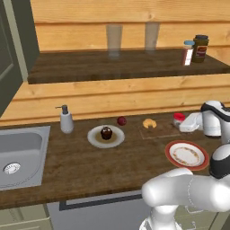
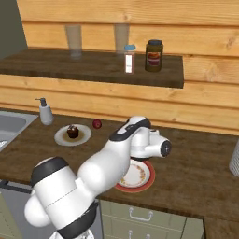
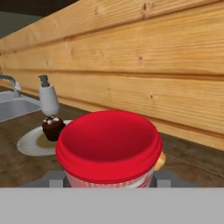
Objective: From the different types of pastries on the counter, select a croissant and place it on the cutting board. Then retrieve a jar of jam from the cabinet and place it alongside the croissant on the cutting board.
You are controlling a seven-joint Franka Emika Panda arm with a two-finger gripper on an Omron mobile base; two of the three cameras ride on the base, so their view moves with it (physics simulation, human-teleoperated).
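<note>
A jar of jam (image 3: 107, 146) with a red lid and a red-and-white body sits between my grey fingertips (image 3: 54, 177), close up in the hand view. My gripper (image 1: 180, 122) is shut on it at the right end of the cutting board (image 1: 159, 131). I cannot tell whether the jar rests on the board or hangs just above it. The golden croissant (image 1: 149, 123) lies on the board to the left of the jar. A bit of the croissant (image 3: 161, 161) peeks out from behind the jar.
A chocolate cupcake sits on a pale plate (image 1: 94, 139), with a red apple (image 1: 121, 120) behind it. A soap dispenser (image 1: 66, 119) and the sink (image 1: 22, 152) are at left. A patterned plate (image 1: 186, 154) lies near the front. The shelf above holds a dark jar (image 1: 201, 48) and two glasses.
</note>
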